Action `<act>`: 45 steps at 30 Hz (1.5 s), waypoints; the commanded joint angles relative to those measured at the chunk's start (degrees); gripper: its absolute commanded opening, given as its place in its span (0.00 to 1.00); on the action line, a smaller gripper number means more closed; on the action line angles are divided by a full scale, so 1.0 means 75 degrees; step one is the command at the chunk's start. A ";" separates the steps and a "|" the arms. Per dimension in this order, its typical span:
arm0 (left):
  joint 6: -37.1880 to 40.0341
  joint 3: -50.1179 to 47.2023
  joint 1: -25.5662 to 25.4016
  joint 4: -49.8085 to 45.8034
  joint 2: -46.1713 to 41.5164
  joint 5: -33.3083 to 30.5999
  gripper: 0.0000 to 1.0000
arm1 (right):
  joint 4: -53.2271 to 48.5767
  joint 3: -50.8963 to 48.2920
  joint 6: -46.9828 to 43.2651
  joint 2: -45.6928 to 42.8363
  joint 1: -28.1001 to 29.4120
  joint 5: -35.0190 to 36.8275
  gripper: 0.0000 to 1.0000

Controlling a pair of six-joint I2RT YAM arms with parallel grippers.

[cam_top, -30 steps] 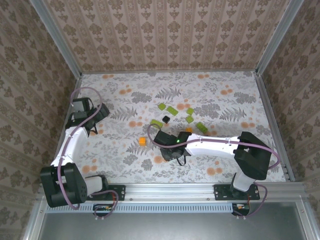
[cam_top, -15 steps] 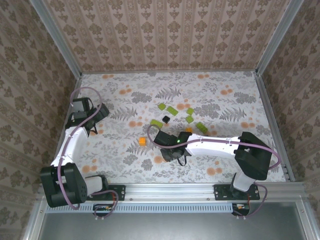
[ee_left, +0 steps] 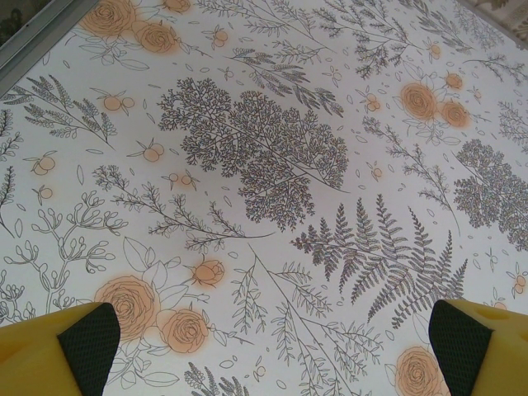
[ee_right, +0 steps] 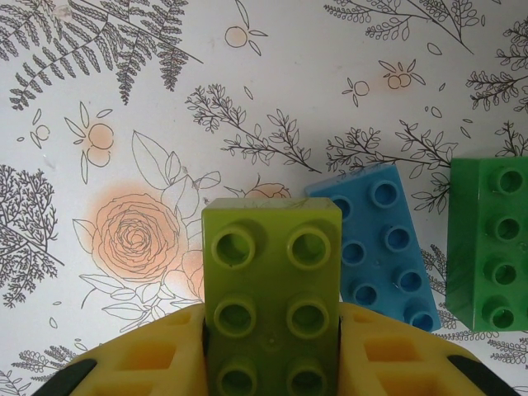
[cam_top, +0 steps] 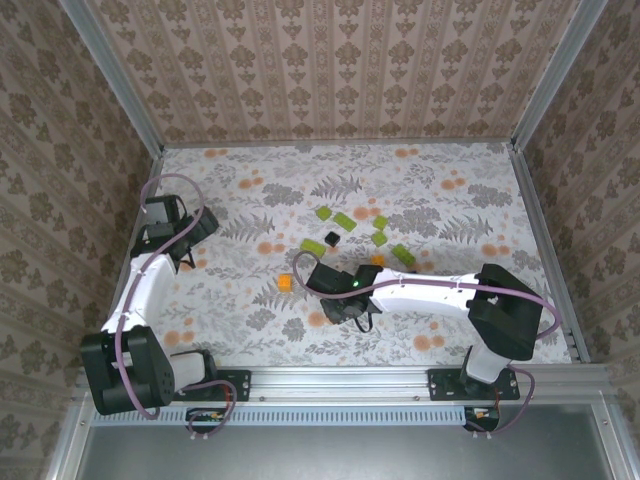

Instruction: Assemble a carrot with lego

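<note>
Inside right end effector: lime lego brick, clamped

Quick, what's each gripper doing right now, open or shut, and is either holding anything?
Left gripper: open, holding nothing.
Right gripper: shut on a lime-green studded plastic brick.

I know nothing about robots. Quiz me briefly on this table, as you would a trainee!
1. True or false: the left hand holds a brick.
2. The right hand grips which brick? A blue, B lime green, C black.
3. What colour brick lies between the gripped one and the dark green brick?
Key: 1 false, open and empty; 2 B, the lime-green brick; 3 the blue brick.
</note>
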 commanded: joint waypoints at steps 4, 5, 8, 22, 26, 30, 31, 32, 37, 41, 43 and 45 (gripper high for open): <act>-0.0023 0.0207 -0.0080 -0.0066 0.0000 -0.0055 1.00 | -0.0866 -0.0799 -0.0067 0.0349 0.0101 -0.0468 0.31; -0.0021 0.0212 -0.0073 -0.0050 0.0003 -0.0053 1.00 | -0.0867 -0.0804 -0.0050 0.0289 0.0095 -0.0480 0.31; -0.0026 0.0207 -0.0082 -0.0041 0.0004 -0.0052 1.00 | -0.0841 -0.0814 -0.0038 0.0190 0.0102 -0.0554 0.30; -0.0012 0.0212 -0.0101 -0.0077 -0.0014 -0.0046 1.00 | -0.0448 -0.0829 0.0175 0.0463 0.0118 -0.1058 0.31; -0.0025 0.0225 -0.0108 -0.0057 -0.0008 -0.0034 1.00 | -0.0395 -0.0912 0.0376 0.0625 0.0119 -0.1095 0.31; -0.0015 0.0219 -0.0115 -0.0055 0.0003 -0.0029 1.00 | -0.0398 -0.1032 0.0501 0.0628 0.0130 -0.1124 0.31; -0.0018 0.0222 -0.0116 -0.0061 0.0003 -0.0033 1.00 | -0.0427 -0.1072 0.0527 0.0599 0.0139 -0.1116 0.31; -0.0015 0.0221 -0.0116 -0.0061 -0.0004 -0.0037 1.00 | -0.0472 -0.1118 0.0552 0.0557 0.0148 -0.1096 0.31; -0.0011 0.0217 -0.0127 -0.0049 -0.0006 -0.0036 1.00 | -0.0622 -0.1294 0.0544 0.0419 0.0178 -0.1009 0.31; -0.0011 0.0221 -0.0137 -0.0059 -0.0008 -0.0024 1.00 | -0.0781 -0.1257 0.0421 0.0385 0.0228 -0.0929 0.31; -0.0009 0.0225 -0.0139 -0.0076 -0.0017 -0.0028 1.00 | -0.0839 -0.1194 0.0316 0.0408 0.0258 -0.0888 0.31; 0.0000 0.0226 -0.0134 -0.0084 -0.0020 -0.0028 1.00 | -0.0919 -0.1103 0.0189 0.0449 0.0288 -0.0869 0.31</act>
